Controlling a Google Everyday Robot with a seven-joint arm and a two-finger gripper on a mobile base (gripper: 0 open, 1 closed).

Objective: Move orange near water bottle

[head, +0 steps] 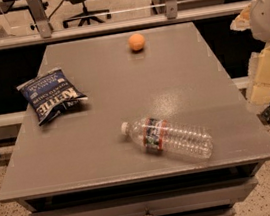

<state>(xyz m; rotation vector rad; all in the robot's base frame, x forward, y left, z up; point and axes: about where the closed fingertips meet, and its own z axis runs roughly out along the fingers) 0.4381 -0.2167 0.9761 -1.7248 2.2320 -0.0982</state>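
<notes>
The orange (137, 42) is small and round and sits near the far edge of the grey table (106, 149), about the middle. The water bottle (170, 137) lies on its side near the front edge, its white cap pointing left, with a red, white and dark blue label. The orange and the bottle are far apart. My gripper (264, 78) hangs at the right edge of the view, beyond the table's right side, well away from both objects and holding nothing that I can see.
A dark blue chip bag (51, 94) lies flat on the left part of the table. Drawers (145, 207) run under the front edge. An office chair (85, 9) and railings stand behind the table.
</notes>
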